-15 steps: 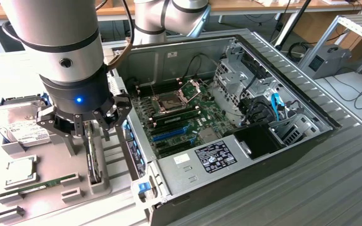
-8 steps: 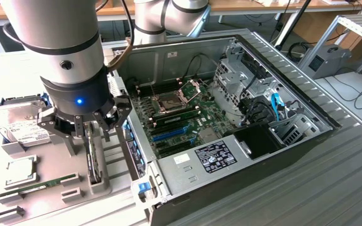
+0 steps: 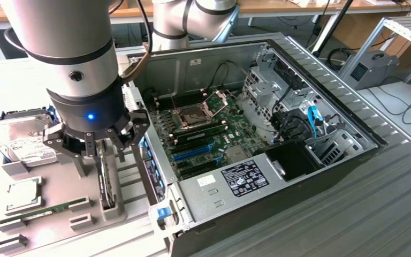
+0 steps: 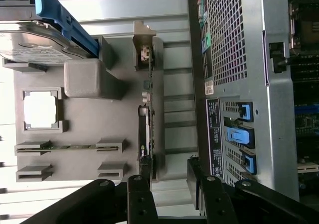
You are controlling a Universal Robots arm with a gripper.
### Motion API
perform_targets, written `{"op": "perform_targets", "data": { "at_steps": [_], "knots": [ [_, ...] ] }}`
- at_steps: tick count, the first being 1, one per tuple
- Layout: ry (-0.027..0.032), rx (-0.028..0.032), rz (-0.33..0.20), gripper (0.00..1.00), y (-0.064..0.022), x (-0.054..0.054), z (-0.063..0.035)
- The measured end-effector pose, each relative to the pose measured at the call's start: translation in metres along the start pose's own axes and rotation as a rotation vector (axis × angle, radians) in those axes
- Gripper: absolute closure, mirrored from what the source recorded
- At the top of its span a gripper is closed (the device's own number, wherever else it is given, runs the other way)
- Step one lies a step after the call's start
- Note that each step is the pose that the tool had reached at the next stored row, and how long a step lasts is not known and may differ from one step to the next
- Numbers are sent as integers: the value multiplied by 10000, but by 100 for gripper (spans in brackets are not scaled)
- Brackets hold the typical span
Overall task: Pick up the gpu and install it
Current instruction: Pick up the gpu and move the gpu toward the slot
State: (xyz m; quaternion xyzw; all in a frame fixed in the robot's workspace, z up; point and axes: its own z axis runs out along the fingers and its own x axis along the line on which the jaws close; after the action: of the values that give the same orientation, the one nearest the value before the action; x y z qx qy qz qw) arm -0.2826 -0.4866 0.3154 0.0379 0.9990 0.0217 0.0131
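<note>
The gpu (image 3: 106, 179) stands on its edge in a slot of the grey parts holder (image 3: 55, 222), next to the open computer case. In the wrist view the gpu (image 4: 146, 109) shows edge-on as a thin green card with its silver bracket at one end. My gripper (image 3: 104, 152) hangs just above the card's top edge, open, with nothing held. In the wrist view the gripper (image 4: 169, 186) has one black finger (image 4: 139, 196) over the card's end and the other toward the case.
The holder also carries a silver hard drive (image 3: 21, 143), a square processor (image 3: 21, 193) and a long memory stick (image 3: 45, 209). The open case (image 3: 348, 155) with its motherboard (image 3: 205, 134) lies at the exterior view's right. The case's rear panel (image 4: 239, 59) has blue slot latches (image 4: 238, 134).
</note>
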Motion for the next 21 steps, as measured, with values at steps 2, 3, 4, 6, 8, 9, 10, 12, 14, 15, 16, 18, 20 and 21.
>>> {"op": "perform_targets", "data": {
  "at_steps": [2, 3, 4, 6, 8, 9, 10, 12, 14, 15, 16, 18, 20, 21],
  "knots": [
    [0, 0, 0, 58, 0, 0, 9],
    [0, 0, 0, 58, -1, 0, 15],
    [0, 0, -1, 58, -1, 0, 19],
    [0, 0, 0, 58, -1, 1, 29],
    [0, 0, 0, 58, -2, 1, 36],
    [1, 1, 1, 58, -2, 1, 39],
    [1, 1, 0, 58, -2, 1, 42],
    [0, 0, 0, 58, -2, 1, 49],
    [1, 0, 0, 58, -3, 1, 57],
    [1, 1, 0, 58, -3, 1, 62],
    [0, 0, 0, 58, -3, 1, 65],
    [1, 0, 0, 58, -3, 2, 71],
    [1, 0, 0, 58, -3, 2, 78],
    [1, 0, 0, 58, -4, 2, 81]
  ]
}}
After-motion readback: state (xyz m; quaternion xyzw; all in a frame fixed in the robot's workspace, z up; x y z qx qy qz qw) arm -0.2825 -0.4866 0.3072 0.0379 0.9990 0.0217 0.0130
